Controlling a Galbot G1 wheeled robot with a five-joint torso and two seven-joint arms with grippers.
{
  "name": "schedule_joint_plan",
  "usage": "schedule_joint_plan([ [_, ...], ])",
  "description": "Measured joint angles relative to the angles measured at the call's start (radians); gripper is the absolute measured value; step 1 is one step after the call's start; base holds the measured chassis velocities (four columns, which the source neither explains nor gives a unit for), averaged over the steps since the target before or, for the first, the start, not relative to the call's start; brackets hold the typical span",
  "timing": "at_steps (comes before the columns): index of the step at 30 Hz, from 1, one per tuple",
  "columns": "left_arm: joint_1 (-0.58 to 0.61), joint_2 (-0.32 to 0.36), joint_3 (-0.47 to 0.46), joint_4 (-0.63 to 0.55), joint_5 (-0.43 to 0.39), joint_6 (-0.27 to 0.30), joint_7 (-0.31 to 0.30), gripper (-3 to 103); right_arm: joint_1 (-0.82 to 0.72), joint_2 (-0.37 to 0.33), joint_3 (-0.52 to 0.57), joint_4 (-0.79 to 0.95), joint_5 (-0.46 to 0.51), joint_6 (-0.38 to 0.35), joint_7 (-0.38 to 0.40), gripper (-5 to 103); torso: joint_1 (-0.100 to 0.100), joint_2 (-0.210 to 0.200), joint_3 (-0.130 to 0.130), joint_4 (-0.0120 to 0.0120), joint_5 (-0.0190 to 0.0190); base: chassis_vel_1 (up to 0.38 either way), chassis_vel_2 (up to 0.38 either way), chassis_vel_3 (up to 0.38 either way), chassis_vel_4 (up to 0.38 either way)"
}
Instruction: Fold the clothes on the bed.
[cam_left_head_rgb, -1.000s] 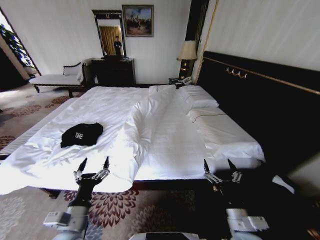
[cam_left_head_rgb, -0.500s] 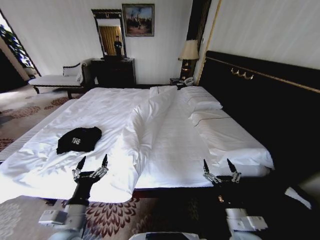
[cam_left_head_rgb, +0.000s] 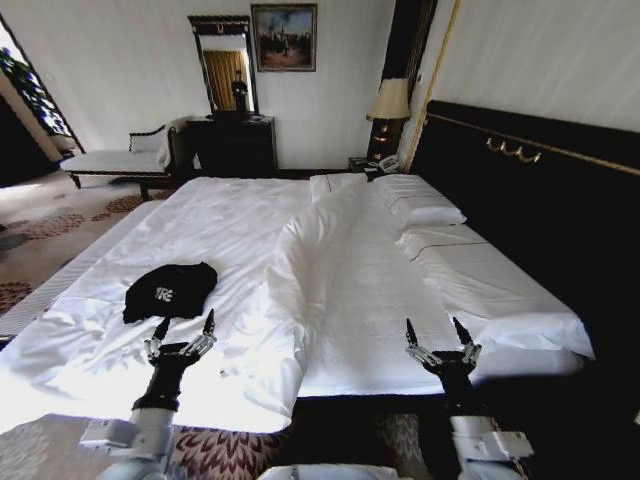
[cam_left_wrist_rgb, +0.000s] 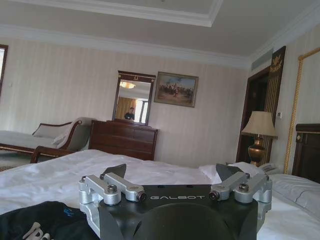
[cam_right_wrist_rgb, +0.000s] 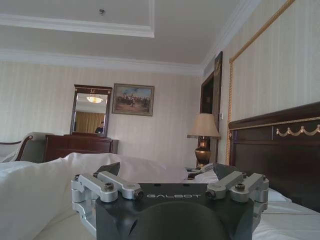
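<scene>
The clothes (cam_left_head_rgb: 170, 290), a crumpled black T-shirt with white lettering, lie on the near left part of the bed (cam_left_head_rgb: 330, 270), which has white sheets and a dark headboard. My left gripper (cam_left_head_rgb: 184, 326) hovers open over the bed's near edge, just short of the shirt and a little to its right. In the left wrist view the shirt (cam_left_wrist_rgb: 40, 222) shows right beside the left gripper (cam_left_wrist_rgb: 172, 172). My right gripper (cam_left_head_rgb: 432, 328) is open over the bed's near right edge, far from the shirt. The right gripper (cam_right_wrist_rgb: 167, 170) holds nothing.
A long ridge of bunched duvet (cam_left_head_rgb: 290, 260) runs down the bed's middle. Pillows (cam_left_head_rgb: 425, 205) lie by the headboard (cam_left_head_rgb: 530, 190). A dresser with mirror (cam_left_head_rgb: 232, 140), a chaise (cam_left_head_rgb: 115, 160) and a lamp (cam_left_head_rgb: 390, 105) stand at the far wall. Patterned carpet (cam_left_head_rgb: 40, 230) lies to the left.
The whole picture has shifted: the camera has moved closer to the bed and slightly left. Both grippers now stand over the mattress edge, still open. The shirt lies as before.
</scene>
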Motion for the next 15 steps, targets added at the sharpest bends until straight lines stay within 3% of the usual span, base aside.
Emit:
schedule_joint_plan([
  [15,-0.001,-0.003,-0.012,0.006,0.003,-0.007,0.000,100,0.008,0.004,-0.006,-0.003,0.001,0.005,0.004,100,0.000,0.000,0.000,0.0001,0.0005,0.012,0.166,-0.022,-0.152],
])
